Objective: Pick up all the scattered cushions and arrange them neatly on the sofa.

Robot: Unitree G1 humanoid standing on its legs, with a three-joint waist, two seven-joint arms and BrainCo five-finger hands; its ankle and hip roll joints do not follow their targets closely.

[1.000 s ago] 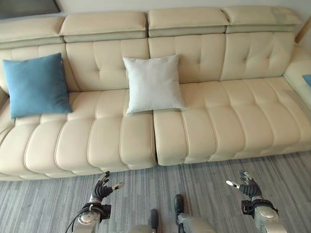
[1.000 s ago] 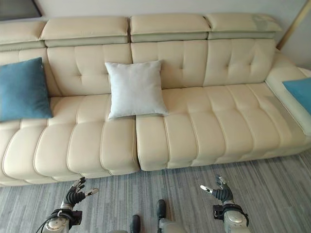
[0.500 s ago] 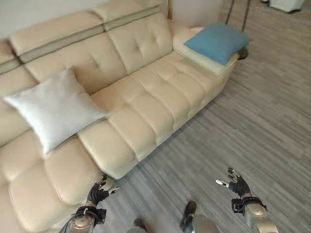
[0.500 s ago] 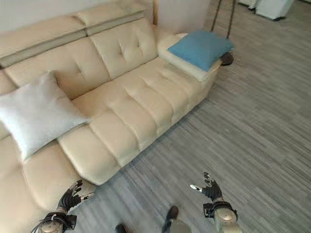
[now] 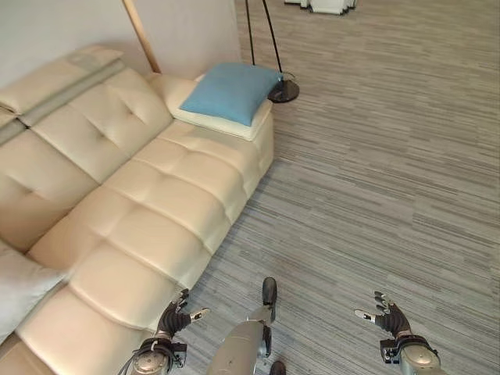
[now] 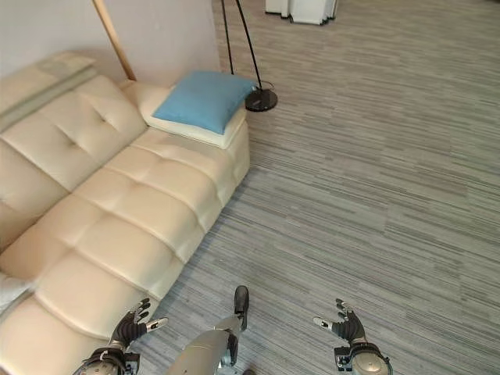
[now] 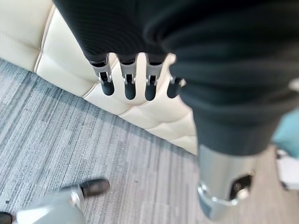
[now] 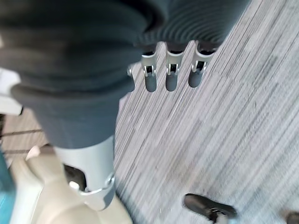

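Observation:
A blue cushion (image 5: 232, 92) lies flat on the far end section of the cream sofa (image 5: 141, 211), near the wall. The corner of a white cushion (image 5: 19, 285) leans on the sofa seat at the left edge of the left eye view. My left hand (image 5: 170, 322) hangs low beside the sofa's front edge, fingers relaxed and holding nothing. My right hand (image 5: 391, 320) hovers over the grey carpet, open and empty too. In the left wrist view the fingers (image 7: 128, 86) point toward the sofa front.
A floor lamp with a round black base (image 5: 283, 91) stands on the carpet just past the sofa's far end. A slanted wooden pole (image 5: 141, 35) rises behind the sofa. White furniture (image 5: 324, 5) stands far back. Striped grey carpet (image 5: 375, 172) spreads to the right.
The camera has swung to the right: the sofa slid left, the white cushion is nearly out of the picture, and the blue cushion at the far end came closer to centre. Both hands stay low and open.

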